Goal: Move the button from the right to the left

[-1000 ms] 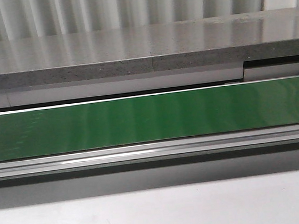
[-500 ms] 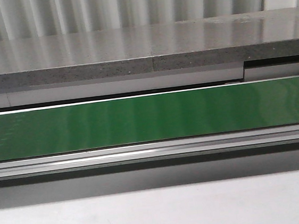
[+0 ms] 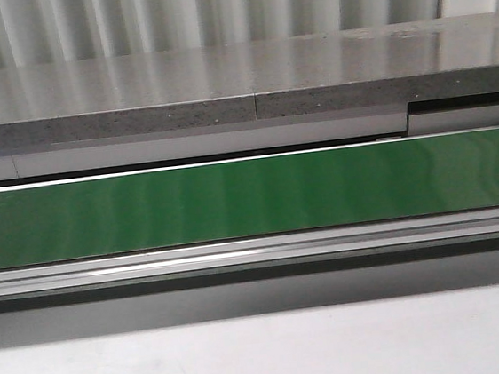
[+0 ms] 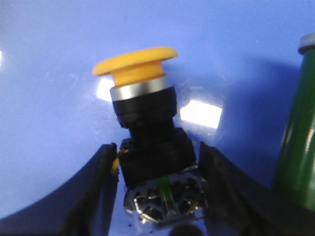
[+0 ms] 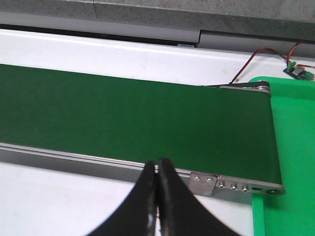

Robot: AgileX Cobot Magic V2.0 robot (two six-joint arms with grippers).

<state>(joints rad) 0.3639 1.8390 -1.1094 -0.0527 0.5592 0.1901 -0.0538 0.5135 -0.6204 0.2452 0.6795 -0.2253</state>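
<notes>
- Yellow was the cap colour of the button (image 4: 142,123), seen only in my left wrist view; behind the cap sat a silver ring, a black collar and a dark body with metal screw terminals at its base.
- My left gripper (image 4: 157,187) was grasping the button: one black finger (image 4: 96,191) pressed against one side of its body and the other finger against the opposite side.
- The button hung roughly upside down, cap pointing away from the wrist, over a glossy blue surface (image 4: 49,73) that carried bright rectangular reflections; I could not tell whether the cap touched that surface.
- A green cylinder with a grey rim reached past the edge of the same view, beside the blue surface and apart from the button.
- My right gripper (image 5: 157,196) was clenched on nothing, its two black fingers pressed flat together.
- Those fingers hung over the near aluminium rail (image 5: 98,164) of the green conveyor belt (image 5: 133,118), near the belt's end roller (image 5: 246,88).
- A bright green tray (image 5: 290,147) lay just past that end, with red and black wires (image 5: 256,59) running to a small circuit board (image 5: 298,71).
- In the front view, the conveyor belt (image 3: 250,196) ran across the frame between a grey stone-like ledge (image 3: 241,107) behind and a white table (image 3: 267,355) in front; neither arm appeared there.
</notes>
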